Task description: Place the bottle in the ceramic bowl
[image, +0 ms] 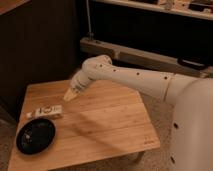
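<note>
The small white bottle (45,111) lies on its side near the left edge of the wooden table (105,125), dark markings on its side. The glossy black ceramic bowl (35,135) sits just in front of it at the table's front left, with nothing in it. My gripper (69,95) hangs at the end of the white arm above the table, to the right of and behind the bottle, apart from it and holding nothing I can make out.
The white arm (135,77) reaches in from the right across the table's back. A low shelf or bench (130,52) runs behind the table. A dark wall stands at the left.
</note>
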`<state>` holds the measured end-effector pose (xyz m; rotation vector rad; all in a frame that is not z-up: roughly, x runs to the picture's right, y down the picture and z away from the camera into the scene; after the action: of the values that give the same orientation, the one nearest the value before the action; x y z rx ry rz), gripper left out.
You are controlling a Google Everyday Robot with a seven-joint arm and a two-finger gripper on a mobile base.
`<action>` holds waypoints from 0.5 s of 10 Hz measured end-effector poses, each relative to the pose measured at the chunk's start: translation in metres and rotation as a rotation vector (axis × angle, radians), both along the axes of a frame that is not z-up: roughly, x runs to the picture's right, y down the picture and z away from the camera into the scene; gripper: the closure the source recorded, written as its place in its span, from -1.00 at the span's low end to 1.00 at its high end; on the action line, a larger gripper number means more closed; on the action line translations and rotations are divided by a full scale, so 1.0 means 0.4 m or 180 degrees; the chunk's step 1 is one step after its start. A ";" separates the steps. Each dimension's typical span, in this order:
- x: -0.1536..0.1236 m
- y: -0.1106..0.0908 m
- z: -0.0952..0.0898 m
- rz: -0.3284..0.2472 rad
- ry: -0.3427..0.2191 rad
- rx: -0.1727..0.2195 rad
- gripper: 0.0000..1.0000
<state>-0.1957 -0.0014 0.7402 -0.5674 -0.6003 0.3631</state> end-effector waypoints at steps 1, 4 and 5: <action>-0.029 -0.018 -0.013 -0.0243 0.0063 0.0155 -0.30; -0.060 -0.019 -0.035 -0.0539 0.0178 0.0465 -0.30; -0.075 -0.012 -0.043 -0.0588 0.0167 0.0524 -0.30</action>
<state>-0.2259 -0.0060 0.7232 -0.4498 -0.5173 0.1520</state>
